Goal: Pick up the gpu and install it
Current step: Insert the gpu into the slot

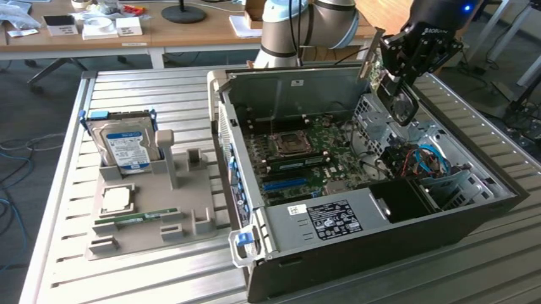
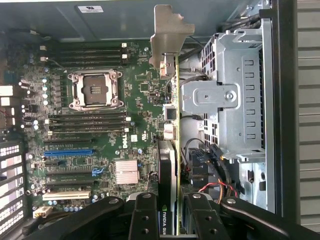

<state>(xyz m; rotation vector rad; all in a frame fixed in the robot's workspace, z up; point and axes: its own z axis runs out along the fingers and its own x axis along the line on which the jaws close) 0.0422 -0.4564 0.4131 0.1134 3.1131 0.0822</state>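
The jaws are clamping the gpu [image 2: 169, 162], closed part-way in so that one is pressing on each face of the card, and they are holding it edge-on over the open computer case [image 1: 381, 253]. In the exterior view the card is hanging at about the height of the case's upper rim, over the far corner on the exterior view's right. Its silver end bracket [image 1: 371, 52] is sticking out beyond the jaws toward the case's rear wall. The card is staying clear of the boards inside and is not sitting in any slot. In the wrist view the black cooler is facing the motherboard [image 2: 100, 130], while the green board is facing the silver drive cage [image 2: 230, 95], so the card is lining up between the two. The motherboard is showing an open CPU socket [image 2: 95, 90], a blue expansion slot [image 2: 67, 151] and a small silver heatsink [image 2: 126, 172]. On the slatted metal worktop [image 1: 144, 95], just beside the case on the exterior view's left, a grey parts stand [image 1: 156, 231] is carrying a hard drive [image 1: 125, 147] standing upright. A square processor chip [image 1: 116, 199] and a narrow green memory stick [image 1: 135, 218] are lying flat on the same stand, well apart from the jaws.
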